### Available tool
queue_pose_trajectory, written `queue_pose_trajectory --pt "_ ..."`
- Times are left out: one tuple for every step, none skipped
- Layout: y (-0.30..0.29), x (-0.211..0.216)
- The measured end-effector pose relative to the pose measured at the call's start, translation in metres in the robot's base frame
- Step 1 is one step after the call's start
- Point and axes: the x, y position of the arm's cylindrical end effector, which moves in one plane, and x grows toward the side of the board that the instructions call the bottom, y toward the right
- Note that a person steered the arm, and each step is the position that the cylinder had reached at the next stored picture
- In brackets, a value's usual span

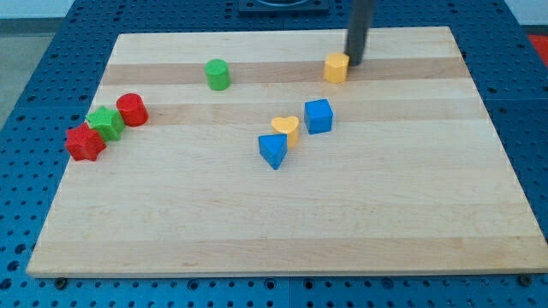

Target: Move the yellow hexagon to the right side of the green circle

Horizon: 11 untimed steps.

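Note:
The yellow hexagon (336,67) lies near the view's top, right of centre. My tip (354,62) stands right next to its right side, touching or nearly touching it. The green circle (217,74) lies well to the hexagon's left, at about the same height in the view. The rod rises from the tip out of the view's top.
A yellow heart (287,129), a blue cube (318,115) and a blue triangle (272,151) sit grouped at the board's middle. A red circle (132,109), a green star (105,123) and a red star (85,143) cluster at the view's left. The wooden board (411,214) rests on a blue perforated table.

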Motion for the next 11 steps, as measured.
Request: queue_pose_trajectory --pt "-0.024 0.009" --pt "0.035 0.009" --pt "0.074 0.022" --pt "0.053 0.032" --pt "0.011 0.032" --pt "-0.028 0.031" --pt "-0.029 0.044" --pt "-0.034 0.058" --pt "-0.061 0.051" --pt "-0.099 0.030" --pt "-0.107 0.031"
